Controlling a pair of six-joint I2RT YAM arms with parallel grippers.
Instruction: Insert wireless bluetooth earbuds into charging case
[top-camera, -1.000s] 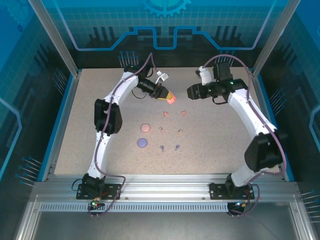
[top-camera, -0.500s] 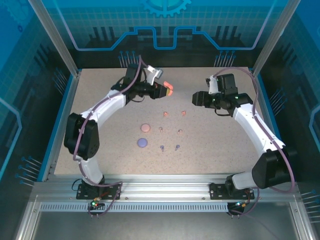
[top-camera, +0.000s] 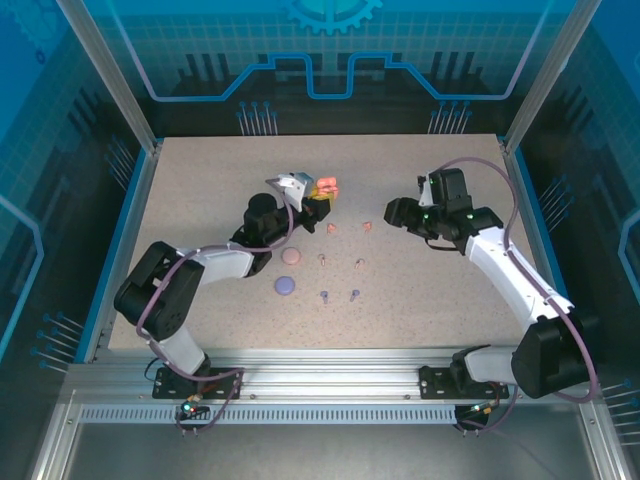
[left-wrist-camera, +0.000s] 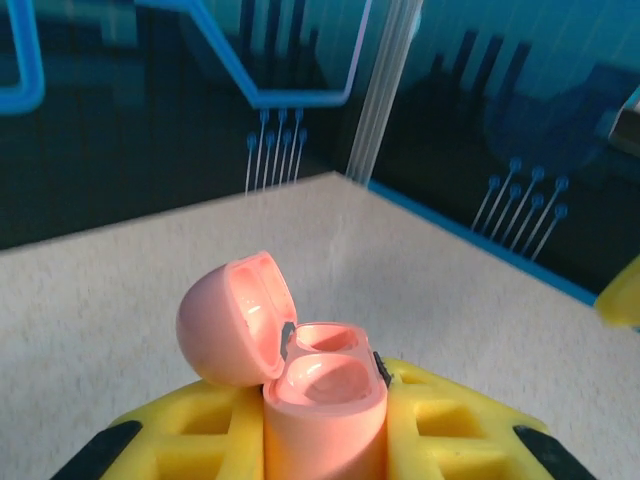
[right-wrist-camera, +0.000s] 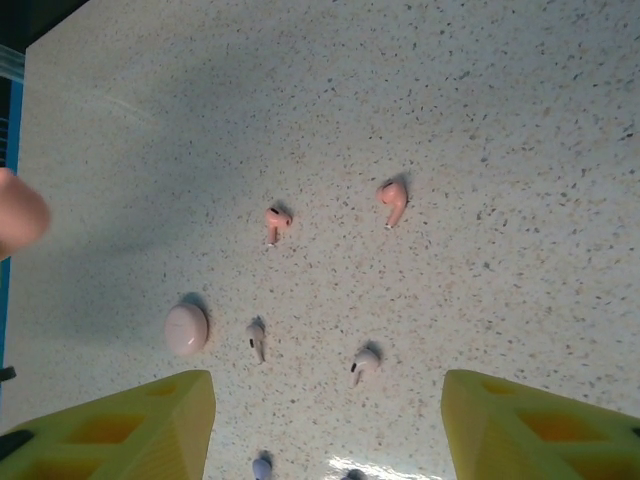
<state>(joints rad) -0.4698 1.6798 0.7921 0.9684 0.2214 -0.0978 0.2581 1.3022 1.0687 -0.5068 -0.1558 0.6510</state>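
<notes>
My left gripper is shut on the coral charging case, whose lid is flipped open to the left; both wells look empty. From above, that case hangs over the table just behind the earbuds. Two coral earbuds lie on the table, with two pale pink ones nearer and two purple ones nearest. My right gripper is open above the buds, with nothing between its fingers. The right wrist view has the coral buds ahead.
A shut pale pink case and a shut purple case lie left of the buds. Blue rails edge the speckled table, with glass walls behind.
My left arm has raised the coral case a little and turned it. My right gripper has come down and forward toward the coral buds.
</notes>
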